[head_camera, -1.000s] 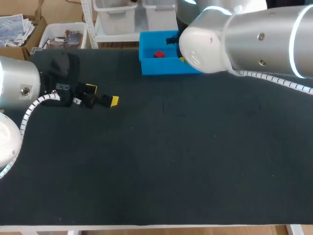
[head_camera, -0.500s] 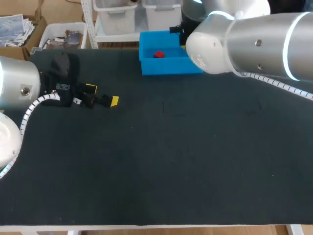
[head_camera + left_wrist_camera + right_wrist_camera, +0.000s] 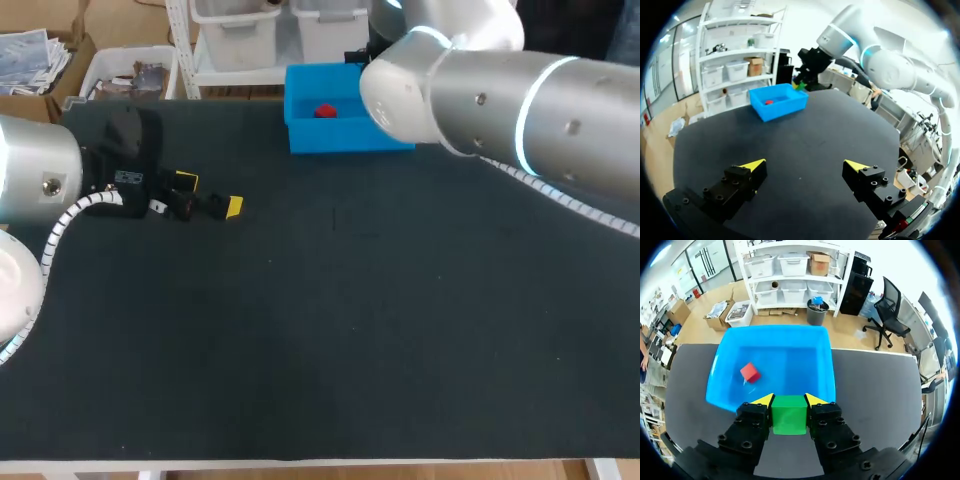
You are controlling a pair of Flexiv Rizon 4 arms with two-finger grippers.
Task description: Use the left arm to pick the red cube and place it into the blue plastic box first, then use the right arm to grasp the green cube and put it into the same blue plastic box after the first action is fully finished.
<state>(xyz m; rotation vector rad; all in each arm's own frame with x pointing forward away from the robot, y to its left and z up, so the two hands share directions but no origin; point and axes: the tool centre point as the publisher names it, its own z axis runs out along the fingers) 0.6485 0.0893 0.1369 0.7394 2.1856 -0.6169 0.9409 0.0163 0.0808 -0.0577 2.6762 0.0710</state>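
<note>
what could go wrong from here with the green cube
1. The green cube, shut in the right gripper, hangs over the blue plastic box's near wall, not its middle; released here it might clip the rim and fall onto the table.
2. The red cube lies inside, off to one side; a drop drifting that way could land on it and bounce out.
</note>
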